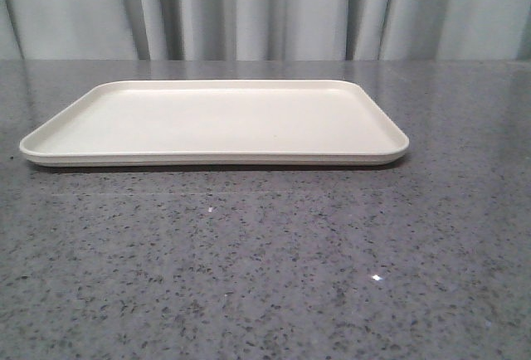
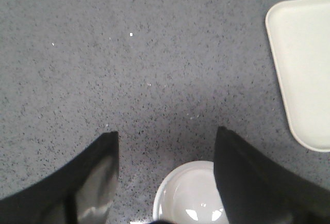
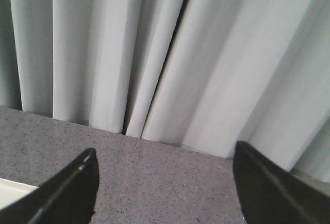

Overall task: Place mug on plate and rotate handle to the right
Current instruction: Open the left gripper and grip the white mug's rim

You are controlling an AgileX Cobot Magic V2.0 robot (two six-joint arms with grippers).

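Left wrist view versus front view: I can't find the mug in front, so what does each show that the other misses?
Only the left wrist view shows the mug, seen from above between the left gripper's open fingers. Only the front view shows the whole plate, with nothing on it, and the curtain behind. Both show the plate and the grey speckled table.

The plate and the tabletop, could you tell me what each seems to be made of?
The plate looks like matte cream plastic, perhaps melamine: even colour, soft rounded rim. The tabletop looks like polished speckled grey stone or a composite: dark flecks and small bright glints.
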